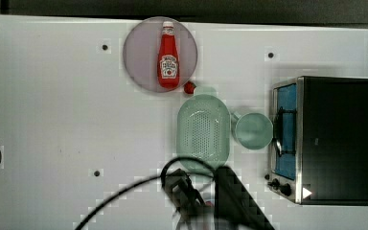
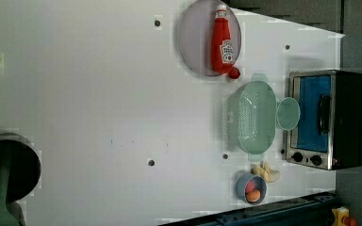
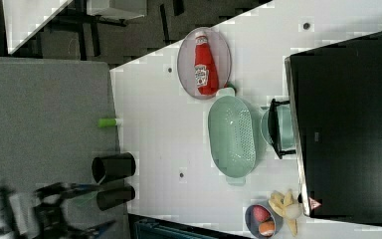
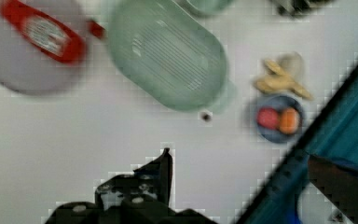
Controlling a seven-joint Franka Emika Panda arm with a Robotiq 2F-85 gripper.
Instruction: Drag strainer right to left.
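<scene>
Where the dark arm crosses the six o'clock edge of the top view, it hides the near end of the strainer (image 1: 203,127) and its tab handle there; cables and black links blur together, so the end effector (image 1: 191,201) is hard to pick out. Seen from the wrist view, one dark fingertip (image 4: 167,161) rises over bare white worktop (image 4: 51,140) and another at the right over the blue edge, with the rest of the end effector (image 4: 137,196) cut off at the frame edge. It stands released, spread wide, holding nothing and touching nothing, well apart from the strainer.

That pale mint-green oval strainer lies flat on the worktop (image 1: 52,105) near the middle of the top view. At its three o'clock, just beside it, sits a small mint-green mug (image 1: 253,130), and beyond the mug a toaster oven (image 1: 323,139) with a blue-lit door. At the strainer's eleven o'clock, a grey round plate (image 1: 139,67) carries a ketchup bottle (image 1: 168,55) lying on its side. A small red object (image 1: 189,87) sits between plate and strainer; what it is cannot be told.

From the left view, a small blue bowl (image 2: 242,183) with reddish and orange pieces stands at the strainer's six o'clock, with pale yellow pieces (image 2: 266,173) beside it, too small to identify. The right view's toaster handle partly covers the mug.
</scene>
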